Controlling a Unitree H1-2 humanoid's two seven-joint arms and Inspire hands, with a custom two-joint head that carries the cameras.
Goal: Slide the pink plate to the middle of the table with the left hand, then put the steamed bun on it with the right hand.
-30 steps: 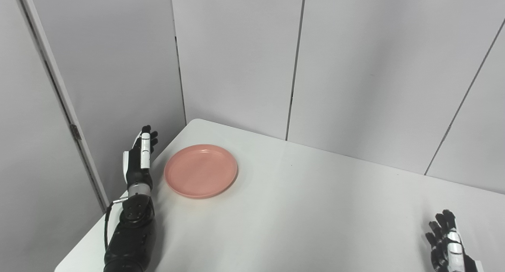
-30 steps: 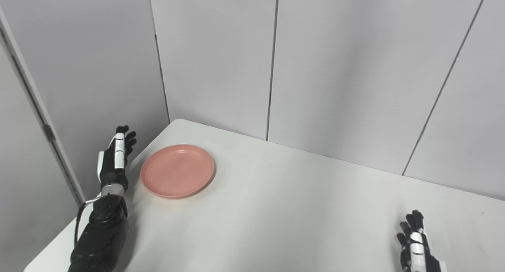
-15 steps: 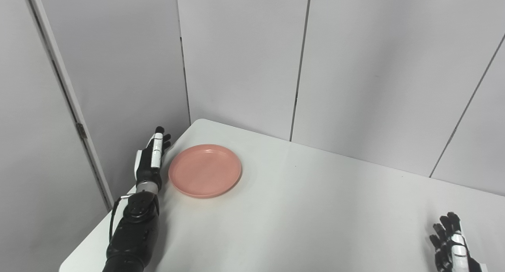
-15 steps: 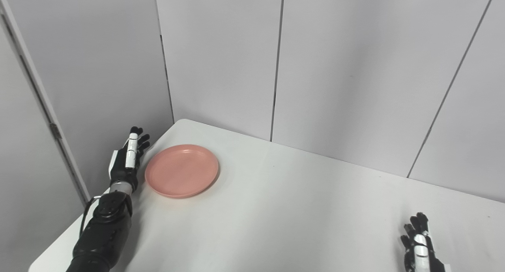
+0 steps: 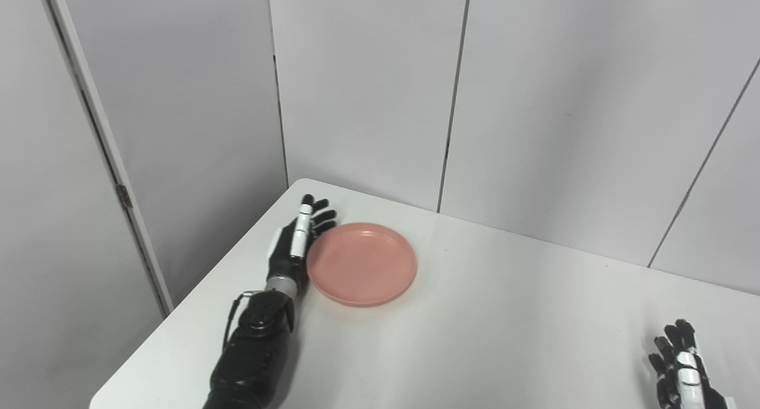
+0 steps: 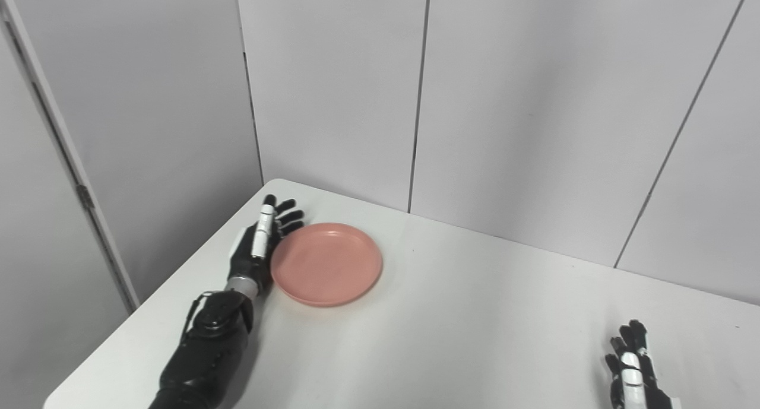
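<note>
Flat-fingered, left hand (image 5: pixel 294 249) touches pink plate (image 5: pixel 362 263) (right hand (image 5: pixel 683 376) spread, holding nothing) on table (image 5: pixel 504 338).

From where I stand I count one pink plate (image 5: pixel 361 263), and only that one dish, on one white table (image 5: pixel 487 332). Two robot hands are in sight: one left hand (image 5: pixel 295 247) with its fingers spread, set against the plate's left edge, and one right hand (image 5: pixel 681 373), fingers apart, low at the table's near right corner. I see no steamed bun anywhere, so that count is zero. Behind the table I count three grey wall panels (image 5: pixel 362 88)
</note>
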